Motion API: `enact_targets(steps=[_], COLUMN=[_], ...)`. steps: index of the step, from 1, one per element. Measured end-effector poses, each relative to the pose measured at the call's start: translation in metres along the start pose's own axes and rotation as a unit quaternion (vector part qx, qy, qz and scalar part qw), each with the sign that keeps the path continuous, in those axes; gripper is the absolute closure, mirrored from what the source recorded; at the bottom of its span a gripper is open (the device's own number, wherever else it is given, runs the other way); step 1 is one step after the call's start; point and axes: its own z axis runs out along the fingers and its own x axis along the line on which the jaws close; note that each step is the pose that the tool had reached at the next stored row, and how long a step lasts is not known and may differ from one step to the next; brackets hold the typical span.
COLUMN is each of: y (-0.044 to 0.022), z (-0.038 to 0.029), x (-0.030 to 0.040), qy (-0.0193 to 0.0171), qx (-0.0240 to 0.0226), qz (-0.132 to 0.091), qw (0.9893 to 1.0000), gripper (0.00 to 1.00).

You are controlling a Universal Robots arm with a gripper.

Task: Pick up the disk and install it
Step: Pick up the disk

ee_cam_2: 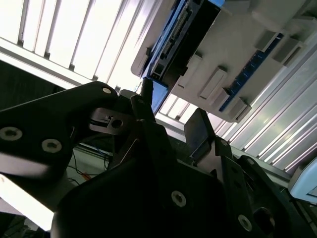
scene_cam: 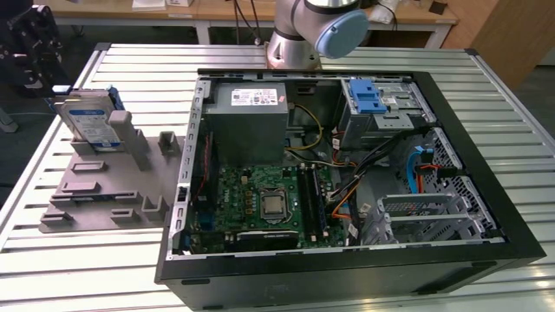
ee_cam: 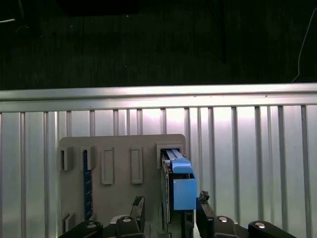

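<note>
I have the flat silver hard drive with the white-and-blue label and blue plastic carrier frame (scene_cam: 91,123) standing on edge in the grey plastic slotted fixture (scene_cam: 95,188). It is at the fixture's far corner, toward the exterior view's left. A grey post (scene_cam: 119,128) stands just beside its labelled face. The fixture lies flat on the slatted metal table (scene_cam: 87,273), and its long edge runs just beside the wall of the open black computer case (scene_cam: 347,276).

In the first wrist view the black gripper (ee_cam: 171,210) is part open. One finger (ee_cam: 137,206) is over the fixture's face (ee_cam: 119,148), and the other finger (ee_cam: 204,210) is on the far side of the disk's blue frame (ee_cam: 181,191). The disk sits between them, and I see a gap on each side, narrower at the blue frame. Nothing is gripped.

The fixture's edge ends close beside the disk's slot, with table slats beyond it. The table's bright border rail (ee_cam: 158,94) crosses behind the fixture, with dark floor past it.

In the second wrist view the parted gripper (ee_cam_2: 172,105) points at the disk's dark narrow edge (ee_cam_2: 181,37), close to it. Inside the case, the blue ridged latch on its silver cage (scene_cam: 368,97) sits in the far corner, beside the grey power-supply box (scene_cam: 251,114).
</note>
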Motion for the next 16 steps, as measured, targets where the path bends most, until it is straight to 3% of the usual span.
enact_targets(steps=[5, 6, 16], y=[0.0009, 0.0013, 0.0043], z=[0.0012, 0.0014, 0.0062], x=[-0.0018, -0.0022, -0.0064], qy=[0.0000, 0.0000, 0.0000], qx=[0.0000, -0.0001, 0.0000], qz=[0.000, 0.000, 0.000], qw=[1.0000, 1.0000, 1.0000], gripper=[0.40, 0.34, 0.34])
